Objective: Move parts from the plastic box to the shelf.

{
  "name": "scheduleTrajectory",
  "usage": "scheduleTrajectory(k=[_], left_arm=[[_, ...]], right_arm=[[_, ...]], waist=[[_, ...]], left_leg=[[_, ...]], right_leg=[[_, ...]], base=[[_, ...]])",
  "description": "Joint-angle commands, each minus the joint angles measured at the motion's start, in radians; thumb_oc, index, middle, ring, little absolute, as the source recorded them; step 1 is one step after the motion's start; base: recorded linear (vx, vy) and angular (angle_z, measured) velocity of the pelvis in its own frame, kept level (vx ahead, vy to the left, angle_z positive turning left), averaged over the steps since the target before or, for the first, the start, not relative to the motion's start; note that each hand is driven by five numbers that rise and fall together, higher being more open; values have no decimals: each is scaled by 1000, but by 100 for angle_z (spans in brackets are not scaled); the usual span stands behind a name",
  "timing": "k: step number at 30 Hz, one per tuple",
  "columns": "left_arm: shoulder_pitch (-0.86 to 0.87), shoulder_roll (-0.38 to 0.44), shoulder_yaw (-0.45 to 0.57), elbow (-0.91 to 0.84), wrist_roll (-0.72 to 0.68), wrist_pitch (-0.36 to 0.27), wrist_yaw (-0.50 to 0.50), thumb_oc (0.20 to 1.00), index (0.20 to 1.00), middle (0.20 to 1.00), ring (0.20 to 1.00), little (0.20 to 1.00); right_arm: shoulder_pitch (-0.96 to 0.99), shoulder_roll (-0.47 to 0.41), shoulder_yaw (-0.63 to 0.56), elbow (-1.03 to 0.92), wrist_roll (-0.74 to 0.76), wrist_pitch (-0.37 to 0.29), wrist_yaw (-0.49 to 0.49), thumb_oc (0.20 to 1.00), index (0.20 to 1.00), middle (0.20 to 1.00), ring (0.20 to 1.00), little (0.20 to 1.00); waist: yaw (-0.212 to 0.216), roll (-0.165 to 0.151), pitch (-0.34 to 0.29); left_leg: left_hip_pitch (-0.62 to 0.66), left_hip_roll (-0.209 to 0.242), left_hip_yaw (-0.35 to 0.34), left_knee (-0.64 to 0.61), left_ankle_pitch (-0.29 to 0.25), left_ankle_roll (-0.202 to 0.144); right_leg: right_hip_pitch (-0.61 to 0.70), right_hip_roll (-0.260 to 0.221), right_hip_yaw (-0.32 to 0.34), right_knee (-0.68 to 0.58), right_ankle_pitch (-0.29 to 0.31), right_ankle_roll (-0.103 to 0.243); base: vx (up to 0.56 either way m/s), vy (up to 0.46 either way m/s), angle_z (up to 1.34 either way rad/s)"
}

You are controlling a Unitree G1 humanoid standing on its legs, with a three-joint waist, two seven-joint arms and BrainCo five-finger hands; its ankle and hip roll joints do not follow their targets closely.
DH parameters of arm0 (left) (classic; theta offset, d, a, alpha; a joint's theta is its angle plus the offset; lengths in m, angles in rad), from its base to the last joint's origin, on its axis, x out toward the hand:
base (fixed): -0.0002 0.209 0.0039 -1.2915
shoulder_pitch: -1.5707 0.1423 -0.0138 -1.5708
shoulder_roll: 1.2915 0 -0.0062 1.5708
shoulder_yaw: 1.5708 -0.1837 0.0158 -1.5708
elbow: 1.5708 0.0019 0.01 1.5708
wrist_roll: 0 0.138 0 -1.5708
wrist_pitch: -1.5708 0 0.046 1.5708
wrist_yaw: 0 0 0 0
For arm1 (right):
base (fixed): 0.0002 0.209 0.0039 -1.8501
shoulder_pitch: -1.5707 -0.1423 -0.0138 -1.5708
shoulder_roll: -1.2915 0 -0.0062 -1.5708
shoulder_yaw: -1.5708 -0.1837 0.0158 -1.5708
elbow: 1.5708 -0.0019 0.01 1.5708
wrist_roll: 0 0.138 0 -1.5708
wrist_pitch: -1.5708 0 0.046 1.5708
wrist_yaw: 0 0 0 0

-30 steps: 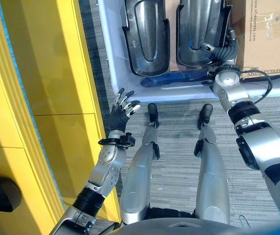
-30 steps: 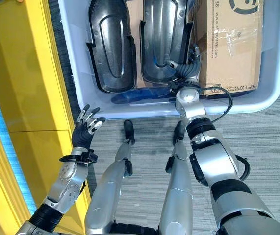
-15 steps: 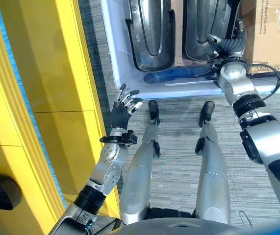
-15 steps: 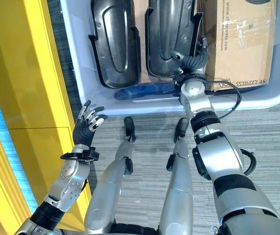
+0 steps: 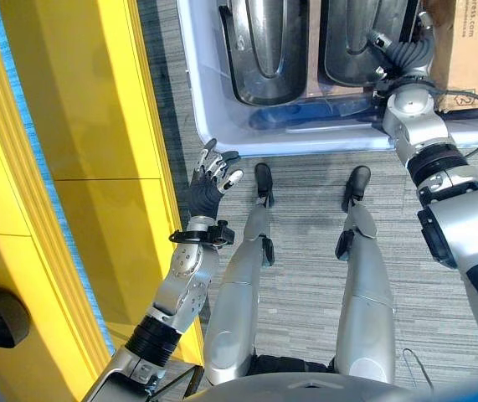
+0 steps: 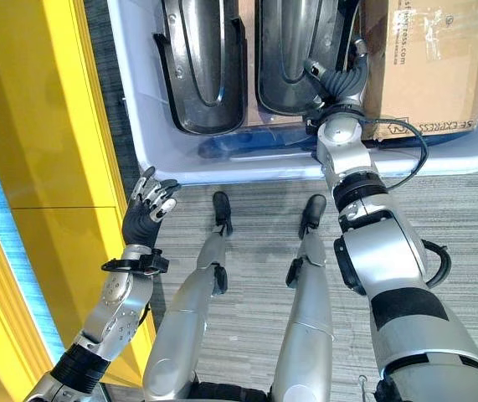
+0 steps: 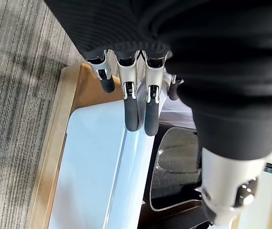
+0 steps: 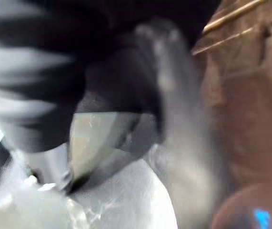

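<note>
Two dark grey moulded parts lie side by side in the pale blue plastic box (image 5: 305, 138): the left part (image 5: 264, 50) and the right part (image 5: 352, 42). My right hand (image 6: 339, 79) is inside the box, at the near right corner of the right part, squeezed between it and a cardboard box (image 5: 473, 50). In the right wrist view a grey part (image 8: 116, 200) lies just past the hand. My left hand (image 5: 209, 180) hangs open and holds nothing, beside the yellow shelf (image 5: 71, 126). Its straight fingers (image 7: 131, 105) point over the box rim (image 7: 97, 167).
The cardboard box takes up the right side of the plastic box. The yellow shelf runs along the whole left side, close to my left arm. A wooden board (image 7: 64, 119) shows under the plastic box. Grey carpet lies between the shelf and the box.
The whole picture has shifted, so the camera moved. My right hand has reached a little farther into the box along the right part. The left hand has barely moved.
</note>
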Motion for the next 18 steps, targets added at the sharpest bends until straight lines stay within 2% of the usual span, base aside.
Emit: scheduleTrajectory(k=[1, 8, 18], left_arm=[[-11, 48, -20, -62, 9, -29, 3, 1000, 1000, 1000, 1000, 1000], [-14, 38, -4, -59, 5, -26, 13, 1000, 1000, 1000, 1000, 1000], [-7, 35, 6, -51, -1, -24, 12, 1000, 1000, 1000, 1000, 1000]], right_arm=[[-3, -120, 46, 85, 25, 33, -21, 200, 200, 200, 200, 200], [56, -100, 4, -69, 60, -26, -56, 200, 200, 200, 200, 200], [119, -90, -38, -212, 54, -56, -82, 200, 200, 200, 200, 200]], waist=[[32, 2, -16], [10, -20, -16], [-10, -42, -16]], left_leg=[[94, 61, -37, 33, -118, -64], [120, 63, -32, 33, -123, -65], [163, 68, -30, 26, -125, -67]], right_leg=[[88, -45, 5, -79, 13, 92], [110, -42, 4, -78, 11, 92], [150, -39, 5, -79, 11, 93]], base=[[0, 0, 0], [0, 0, 0], [0, 0, 0]])
